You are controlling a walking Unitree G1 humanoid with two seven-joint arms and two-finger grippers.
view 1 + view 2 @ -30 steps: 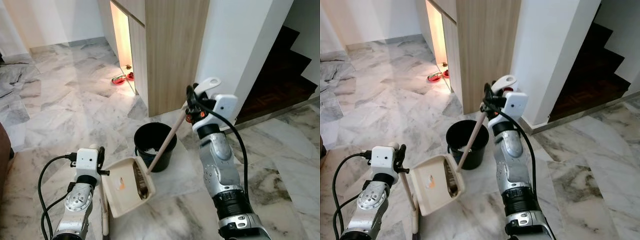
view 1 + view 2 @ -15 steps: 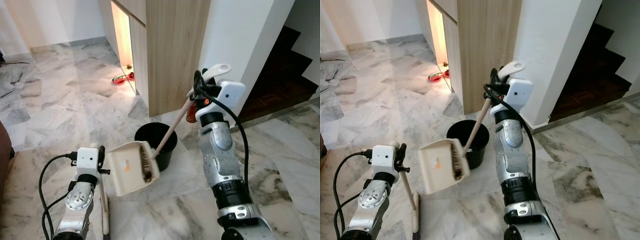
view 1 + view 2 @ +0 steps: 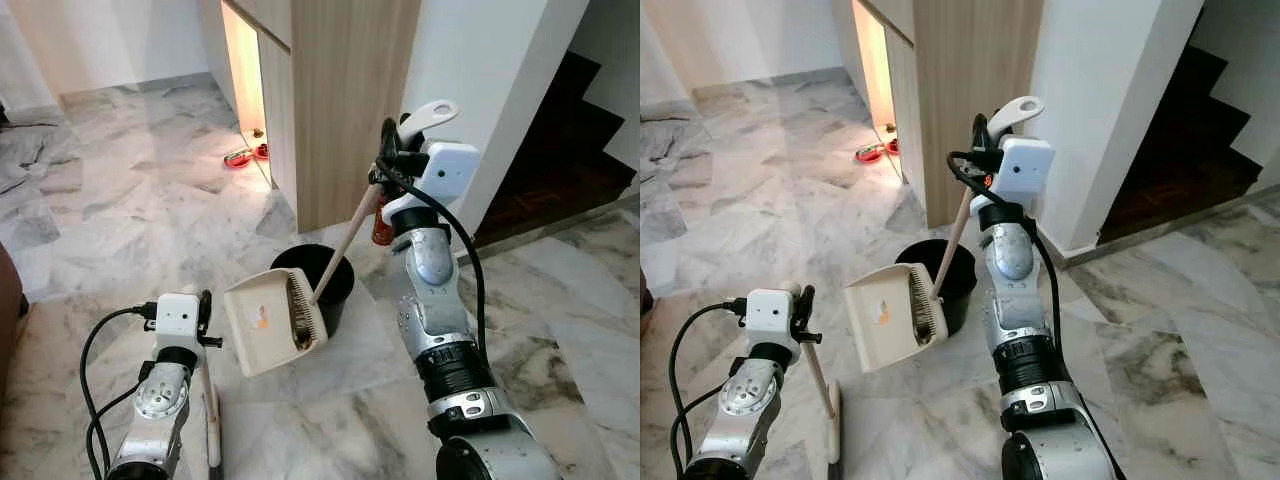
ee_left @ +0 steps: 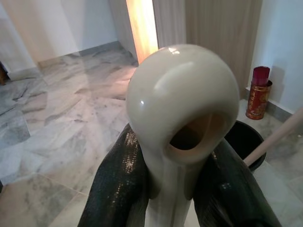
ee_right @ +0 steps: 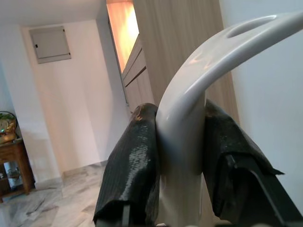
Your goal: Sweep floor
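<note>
While the right gripper [image 5: 180, 156] clamped the curved white handle of the long wooden-shafted cream plastic dustpan [image 3: 272, 322], the pan hung tilted w/ its lip just over the rim of the round black plastic bucket [image 3: 325, 281] on the grey-veined marble floor [image 3: 120, 200]. The left gripper [image 4: 182, 184] was shut round the cream looped broom handle [image 4: 182, 104], broom upright beside the pan. Risk: the mouth sat partly short of the rim, so the dark debris could slide past onto the floor; the swinging shaft might also knock the bucket over.
</note>
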